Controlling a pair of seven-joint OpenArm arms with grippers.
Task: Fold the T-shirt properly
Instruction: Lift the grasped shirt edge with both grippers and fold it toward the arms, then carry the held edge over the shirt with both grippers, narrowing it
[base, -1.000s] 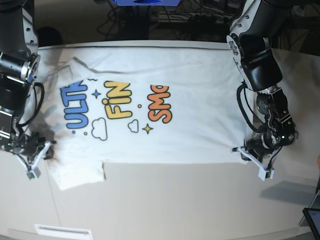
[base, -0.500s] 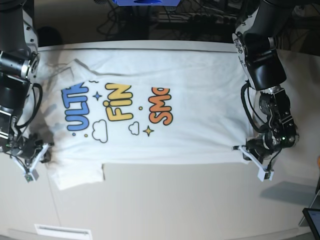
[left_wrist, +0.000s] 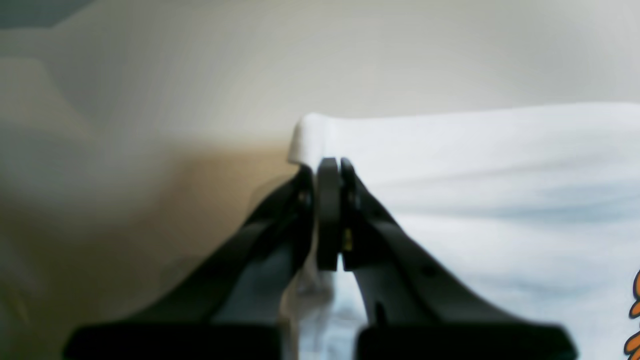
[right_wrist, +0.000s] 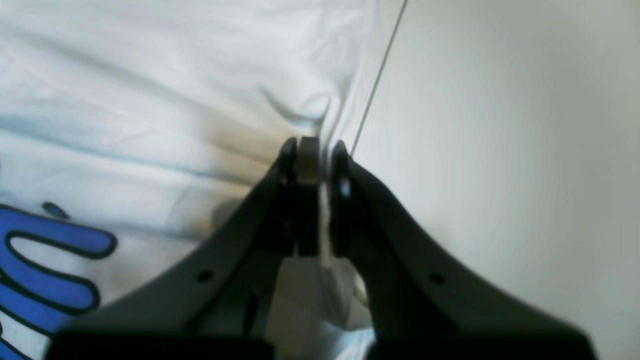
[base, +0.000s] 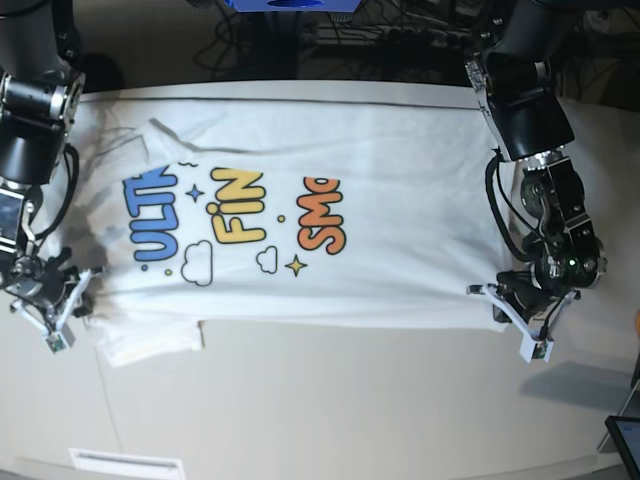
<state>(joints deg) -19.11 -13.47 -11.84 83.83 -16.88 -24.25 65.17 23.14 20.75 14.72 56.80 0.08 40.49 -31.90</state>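
Observation:
The white T-shirt (base: 400, 210) lies print-up across the table, showing blue "ULTRA", yellow "FINE" and orange "SMOL". My left gripper (base: 490, 300) is shut on the shirt's near hem corner at the base view's right. In the left wrist view the left gripper (left_wrist: 327, 172) pinches a white fabric corner (left_wrist: 312, 135). My right gripper (base: 85, 290) is shut on the shirt's near edge by the sleeve at the base view's left. In the right wrist view the right gripper (right_wrist: 312, 150) clamps the cloth edge (right_wrist: 320, 107), with the blue print (right_wrist: 45, 270) at lower left.
The pale table (base: 350, 400) stretches in front of the shirt. A white label (base: 125, 463) lies on it near the front left. A dark device (base: 625, 435) shows at the lower right corner. Cables and a blue object (base: 290, 5) lie behind the table.
The right gripper has drawn its end of the shirt's near edge a little farther from the table's front. The loose sleeve at front left has flattened and shrunk. The left arm shifted right.

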